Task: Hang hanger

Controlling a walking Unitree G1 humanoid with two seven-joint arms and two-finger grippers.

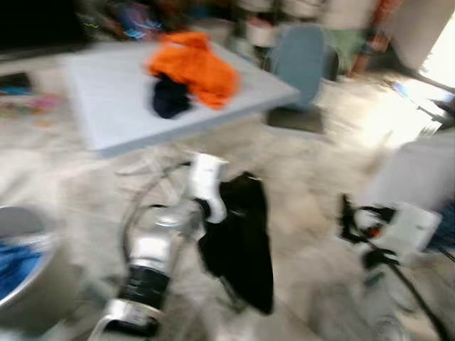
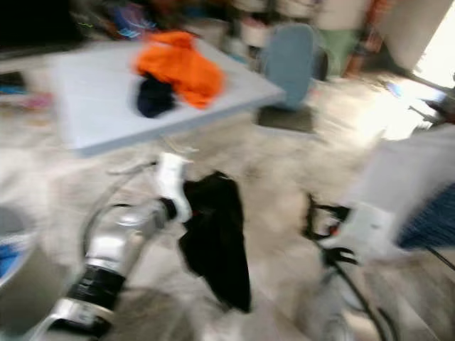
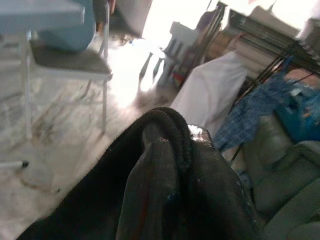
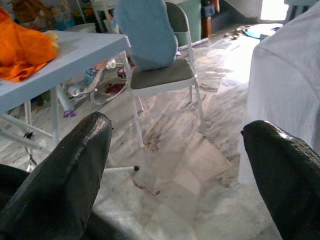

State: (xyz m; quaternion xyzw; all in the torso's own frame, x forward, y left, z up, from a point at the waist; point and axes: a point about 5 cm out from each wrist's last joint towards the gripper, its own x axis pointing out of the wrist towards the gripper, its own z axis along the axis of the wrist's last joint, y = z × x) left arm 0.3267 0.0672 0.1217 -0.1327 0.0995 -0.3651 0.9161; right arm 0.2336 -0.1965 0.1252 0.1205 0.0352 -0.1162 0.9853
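Clearly the left gripper (image 1: 213,202) is pinching a black garment (image 1: 242,241) – in the left wrist view its fingers (image 3: 155,165) are pressed together on a dark fold of cloth. The garment hangs limp beside the arm, over the marble floor (image 1: 306,185), below the blue table (image 1: 106,99) with the orange cloth (image 1: 192,64). It looks light and soft, so it may slip; no hanger can be made out in this blur. The right gripper (image 4: 175,170) is spread wide, holding nothing.
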